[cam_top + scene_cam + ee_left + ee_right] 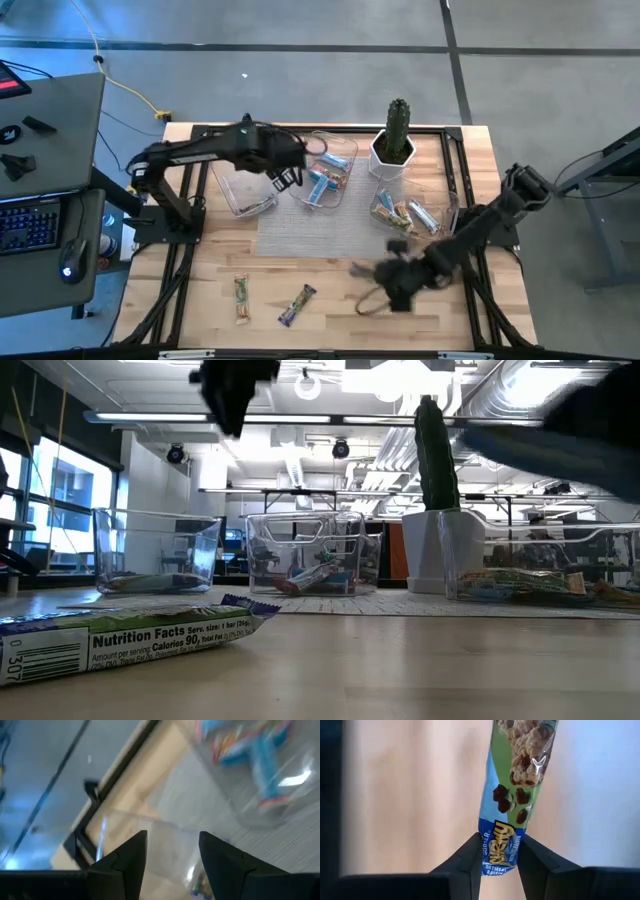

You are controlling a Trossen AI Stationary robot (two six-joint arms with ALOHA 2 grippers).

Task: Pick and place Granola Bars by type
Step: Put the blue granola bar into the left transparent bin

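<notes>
Here, three clear trays at the surface's far side, middle one holding blue bars, right gripper with jaws clamped on a bar near the front edge, left gripper with jaws apart over the left tray, two bars loose in front.

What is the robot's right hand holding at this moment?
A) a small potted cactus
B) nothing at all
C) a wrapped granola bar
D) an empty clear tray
C: in the right wrist view, the right hand is clamped on the end of a green and blue wrapped granola bar.
</notes>
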